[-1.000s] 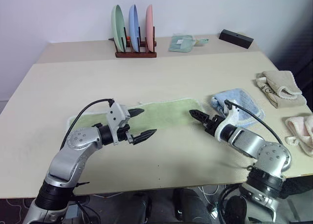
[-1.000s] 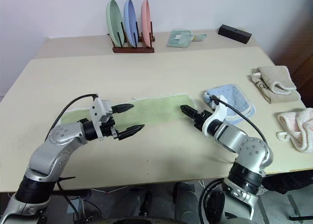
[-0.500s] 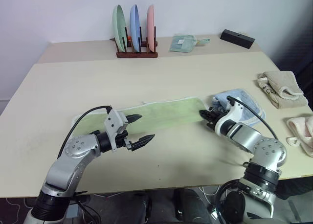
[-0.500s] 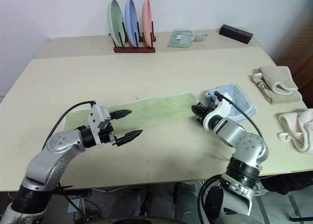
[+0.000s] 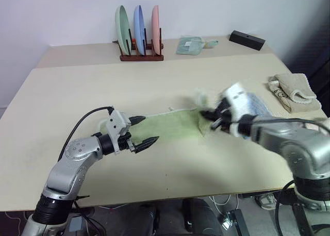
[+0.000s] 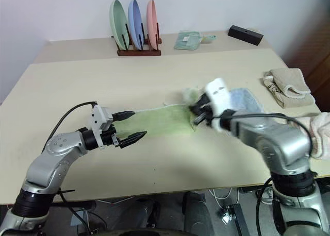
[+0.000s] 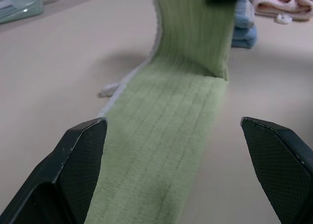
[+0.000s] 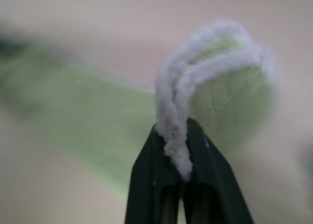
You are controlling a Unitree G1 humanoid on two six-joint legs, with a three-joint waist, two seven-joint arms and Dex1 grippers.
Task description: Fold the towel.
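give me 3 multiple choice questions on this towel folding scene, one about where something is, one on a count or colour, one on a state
1. Where does the plate rack stand?
A. at the table's far edge
B. beside the left gripper
C. on the green towel

2. How many plates stand in it?
A. two
B. three
C. five

3. How is the right gripper?
A. open above the table
B. shut on the blue cloth
C. shut on the green towel

Answers:
1. A, it sits far back, near the wall.
2. B, one green, one blue, one pink.
3. C, its wrist view shows the green towel edge pinched between the fingers; the left gripper is open.
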